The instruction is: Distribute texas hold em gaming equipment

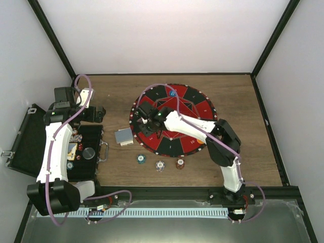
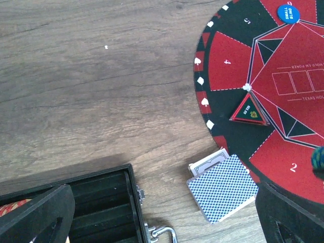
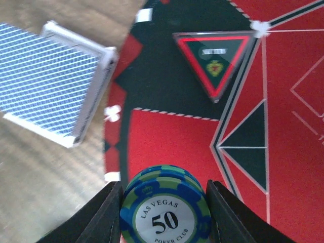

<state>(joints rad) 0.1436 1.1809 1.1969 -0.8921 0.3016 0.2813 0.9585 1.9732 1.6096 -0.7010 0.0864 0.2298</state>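
My right tool [image 3: 163,205] is pinching blue chips [image 3: 163,195], bottom centre of wrist view, over the mat [image 3: 167,136], red sector near the deck [image 3: 50,76]. I'd lower straight, seat them flat inside the sector, then release. Left tool [image 2: 162,220] is spread wide.

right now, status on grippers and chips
left gripper open, empty. right gripper shut on blue-green striped 50 chip, over round red-black mat. blue-backed card deck beside mat.

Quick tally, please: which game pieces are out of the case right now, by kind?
Poker chips: 4, one of them in the right gripper
Blue disc: 1
Yellow-orange disc: 1
Triangular marker: 1
Card pile: 1
Total: 8
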